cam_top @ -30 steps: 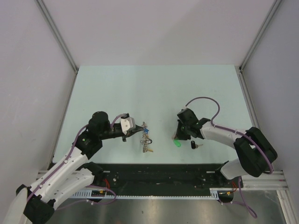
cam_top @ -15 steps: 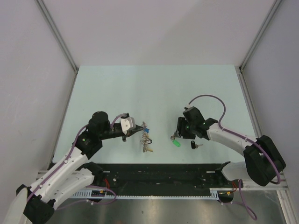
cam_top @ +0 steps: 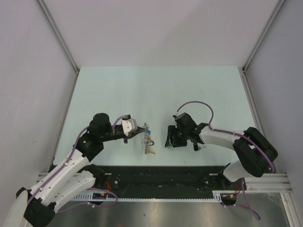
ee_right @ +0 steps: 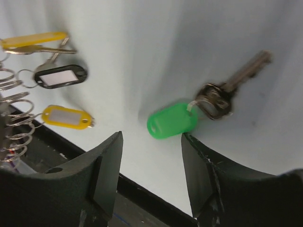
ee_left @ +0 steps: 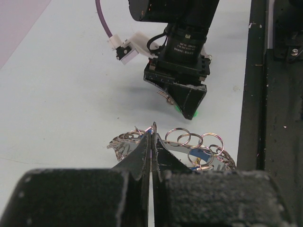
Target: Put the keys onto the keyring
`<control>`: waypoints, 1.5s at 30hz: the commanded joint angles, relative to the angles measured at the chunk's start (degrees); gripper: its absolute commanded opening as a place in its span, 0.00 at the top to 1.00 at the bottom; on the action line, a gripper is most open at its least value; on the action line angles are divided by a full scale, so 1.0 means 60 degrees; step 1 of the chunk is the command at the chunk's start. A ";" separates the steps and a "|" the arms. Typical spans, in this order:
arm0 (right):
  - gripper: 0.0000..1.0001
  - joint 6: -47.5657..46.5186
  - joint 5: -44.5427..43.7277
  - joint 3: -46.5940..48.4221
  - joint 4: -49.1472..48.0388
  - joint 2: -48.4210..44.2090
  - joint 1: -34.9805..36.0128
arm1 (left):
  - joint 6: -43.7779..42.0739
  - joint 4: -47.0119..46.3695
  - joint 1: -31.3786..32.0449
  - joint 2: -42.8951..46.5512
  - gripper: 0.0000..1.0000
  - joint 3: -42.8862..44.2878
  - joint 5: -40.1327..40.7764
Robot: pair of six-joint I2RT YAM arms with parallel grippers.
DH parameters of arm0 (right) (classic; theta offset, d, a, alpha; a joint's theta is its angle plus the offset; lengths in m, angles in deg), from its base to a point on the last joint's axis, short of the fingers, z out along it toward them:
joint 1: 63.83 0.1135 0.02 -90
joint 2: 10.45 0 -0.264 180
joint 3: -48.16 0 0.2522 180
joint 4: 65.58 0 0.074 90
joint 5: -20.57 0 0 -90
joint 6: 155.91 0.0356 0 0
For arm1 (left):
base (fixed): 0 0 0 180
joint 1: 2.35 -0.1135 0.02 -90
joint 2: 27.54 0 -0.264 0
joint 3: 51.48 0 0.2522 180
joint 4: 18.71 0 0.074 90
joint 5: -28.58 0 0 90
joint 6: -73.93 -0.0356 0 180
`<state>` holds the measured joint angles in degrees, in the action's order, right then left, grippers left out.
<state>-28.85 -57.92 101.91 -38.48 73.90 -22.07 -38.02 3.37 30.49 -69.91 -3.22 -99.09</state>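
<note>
Your left arm [cam_top: 71,163] sat stretched in toward the middle, elbow low. Your left hand [ee_left: 151,137] was pinched fully shut, fingers flat against each other. Your right arm [cam_top: 222,137] was folded in from its side, wrist tipped steeply down, and your right hand [ee_right: 151,139] had its fingers clearly spread apart.

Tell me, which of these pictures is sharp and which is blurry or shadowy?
Top view: even light, sharp, but the keyring is tiny. Left wrist view: keyring loops crisp, near fingers dark and soft. Right wrist view: green key slightly blurred, grey shadow streaks across the table.
</note>
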 commanded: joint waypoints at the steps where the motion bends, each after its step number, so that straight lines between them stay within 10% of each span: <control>1: 0.42 -0.0213 0.0981 0.0351 -0.1184 0.0559 0.0335 | -0.0076 -0.0346 -0.0010 0.0235 1.00 0.0153 -0.0021; 16: 0.46 -0.2776 0.0938 0.1655 -0.0539 0.0778 -0.1847 | -0.0105 -0.0302 -0.0024 0.0221 1.00 0.0139 0.0053; 29: 0.54 -0.3145 0.1292 0.1846 -0.0206 0.1907 -0.1921 | -0.0120 -0.0302 -0.0024 0.0191 1.00 0.0138 0.0082; 45: 0.61 -0.2821 0.0880 0.0733 0.2009 -0.0392 -0.1409 | -0.0061 -0.0317 -0.0024 0.0192 1.00 0.0168 -0.0006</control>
<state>-45.16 -53.66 106.59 -29.10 73.64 -32.70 -38.02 3.41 30.49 -69.73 -3.22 -98.68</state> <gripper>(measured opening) 0.398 0.004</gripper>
